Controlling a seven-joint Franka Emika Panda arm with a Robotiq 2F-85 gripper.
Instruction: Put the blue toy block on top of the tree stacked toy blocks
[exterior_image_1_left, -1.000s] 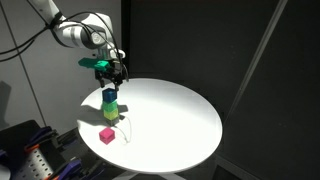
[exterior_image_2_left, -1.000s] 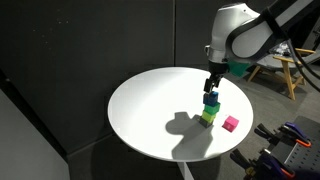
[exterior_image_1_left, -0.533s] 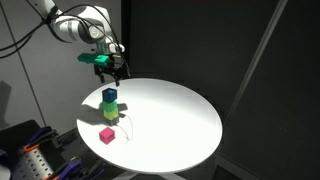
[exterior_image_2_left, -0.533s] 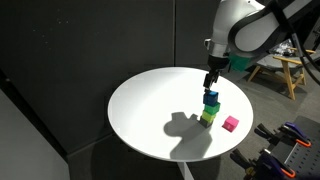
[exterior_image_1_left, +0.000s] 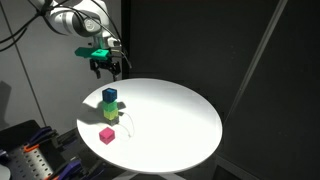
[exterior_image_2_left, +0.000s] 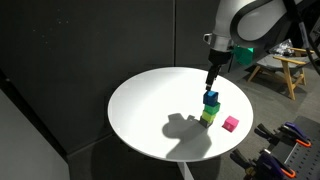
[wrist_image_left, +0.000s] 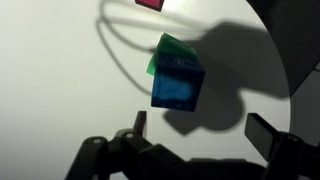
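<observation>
The blue toy block (exterior_image_1_left: 109, 95) (exterior_image_2_left: 211, 97) sits on top of the stacked toy blocks (exterior_image_1_left: 108, 110) (exterior_image_2_left: 209, 114), a column of green and yellow-green cubes on the round white table (exterior_image_1_left: 170, 120) (exterior_image_2_left: 150, 110). In the wrist view the blue toy block (wrist_image_left: 178, 84) covers the green cubes (wrist_image_left: 170, 48) from above. My gripper (exterior_image_1_left: 107, 67) (exterior_image_2_left: 212, 75) (wrist_image_left: 200, 128) is open and empty, hovering above the stack and clear of it.
A pink cube (exterior_image_1_left: 107, 135) (exterior_image_2_left: 231, 124) lies on the table beside the stack; its edge shows in the wrist view (wrist_image_left: 150, 4). Dark curtains surround the table. A wooden armchair (exterior_image_2_left: 285, 70) and equipment stand beyond the table edge.
My gripper has risen straight up from the stack, leaving the blue block resting on top. The blocks have not moved.
</observation>
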